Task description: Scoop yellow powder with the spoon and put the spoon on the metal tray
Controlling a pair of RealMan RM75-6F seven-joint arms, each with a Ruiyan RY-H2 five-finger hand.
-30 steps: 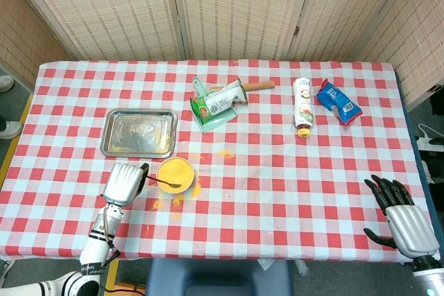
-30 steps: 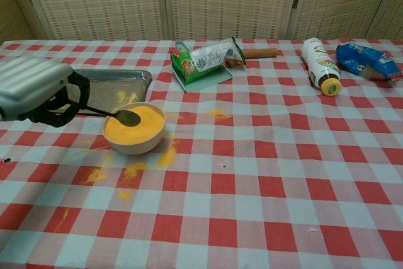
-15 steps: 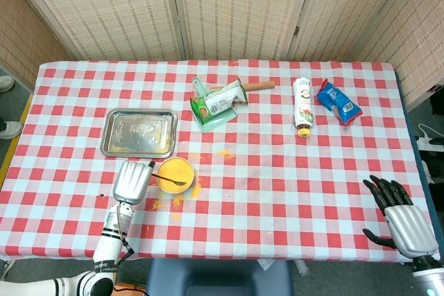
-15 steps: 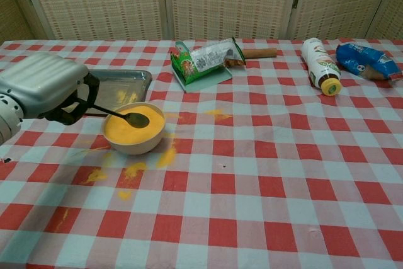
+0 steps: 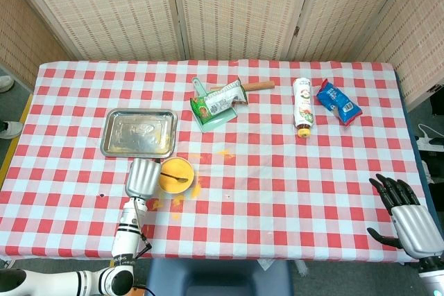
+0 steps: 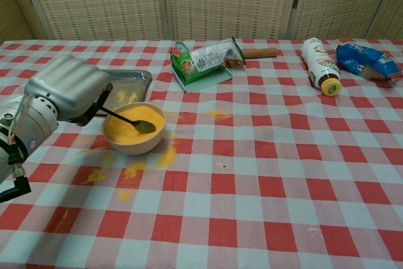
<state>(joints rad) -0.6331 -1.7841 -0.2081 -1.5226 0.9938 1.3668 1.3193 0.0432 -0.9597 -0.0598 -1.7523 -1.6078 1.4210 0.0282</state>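
Down at the near edge: right hand (image 5: 408, 221) hangs off the table's near right corner, fingers spread, holding nothing, well apart from all the action.
Left hand: left hand (image 6: 68, 86) is just beside the bowl, fingers wrapped round the handle of the spoon (image 6: 129, 120), so it's gripping that.
Spoon: handle slopes down from the hand, with the spoon's bowl end over the powder, low near the surface. Can't tell for sure if it's dug in or just touching.
Bowl: bowl (image 6: 134, 145) sits near the front left, full of yellow powder (image 6: 128, 131).
Mess: spilled powder (image 6: 132, 169) is scattered on the checked tablecloth (image 6: 264, 155) in front of and beside the bowl, plus a smear further back toward the middle.
Step in hand: looks to me like the scoop itself, spoon in the bowl, load not lifted out yet.
Next move: my guess is dip and level the spoon, lift it clear of the rim without tipping, then carry it back-left.
Metal tray: metal tray (image 5: 139, 133) is just behind the bowl, nearly touching it, so it's a short trip. Lay the spoon flat.
Risk: given the spill already there, any tilt probably dumps more.
Far side: green packet (image 5: 216, 104), white bottle (image 5: 302, 107) and blue pouch (image 5: 338, 102) lie along the back, well out of the way.
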